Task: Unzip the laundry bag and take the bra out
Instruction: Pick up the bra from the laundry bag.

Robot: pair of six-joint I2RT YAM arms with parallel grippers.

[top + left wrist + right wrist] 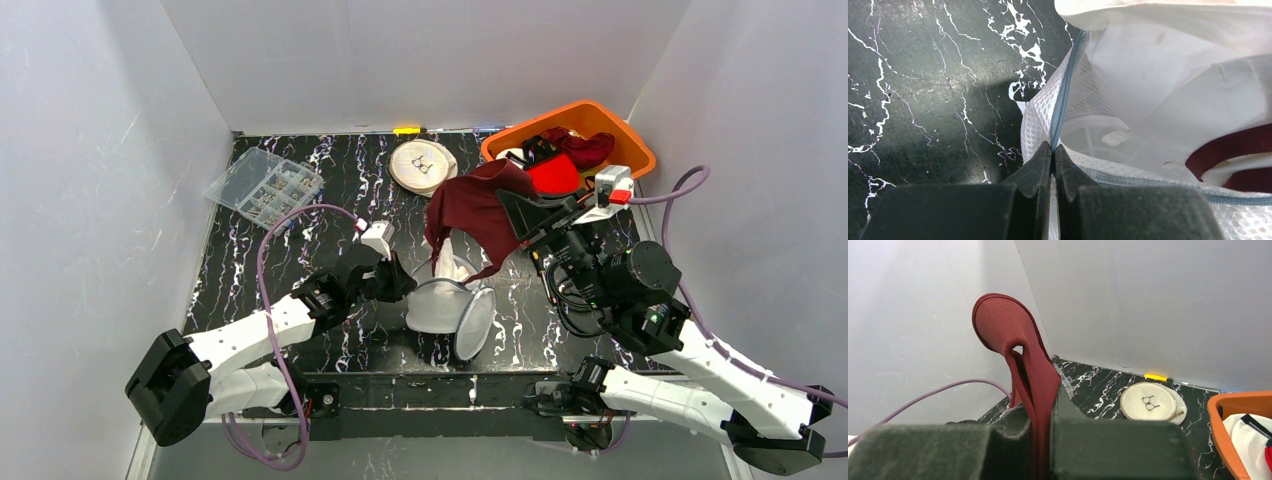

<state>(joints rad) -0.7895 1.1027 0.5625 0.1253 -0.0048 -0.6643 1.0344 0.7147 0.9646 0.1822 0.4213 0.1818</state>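
Contents of the clear box (pixel 265 187), upper left of the top view, were too small to tell. In the left wrist view the laundry bag (pixel 1148 75) ran off the bottom and right edges, the bra (pixel 1233 145) off the top and right.

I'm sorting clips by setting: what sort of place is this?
Likely a lab test cell, not a home: plain white panels box in a black marbled tabletop, with two robot arms mounted at its near edge.
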